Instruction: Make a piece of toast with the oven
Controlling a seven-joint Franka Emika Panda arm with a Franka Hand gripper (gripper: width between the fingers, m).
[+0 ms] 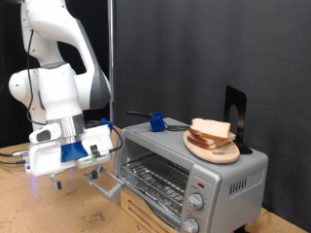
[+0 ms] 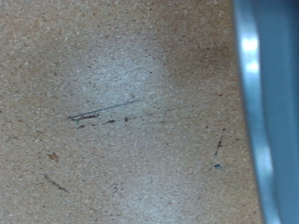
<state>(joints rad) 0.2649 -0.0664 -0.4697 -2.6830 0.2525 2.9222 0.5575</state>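
Gripper [image 1: 60,178] hanging low over the wooden table [image 1: 24,209], its fingers open, beside the oven [image 1: 185,175]; bread slices [image 1: 211,130] sitting on a plate [image 1: 216,152] atop it.

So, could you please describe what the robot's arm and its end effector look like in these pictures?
The arm is glossy white with rounded, bulky segments and darker grey bands at the joints. Its end effector has a boxy white body with blue parts, a small green spot on its side, and pale grey fingers. A dark cable runs along the hand. The wrist view shows no part of the end effector.
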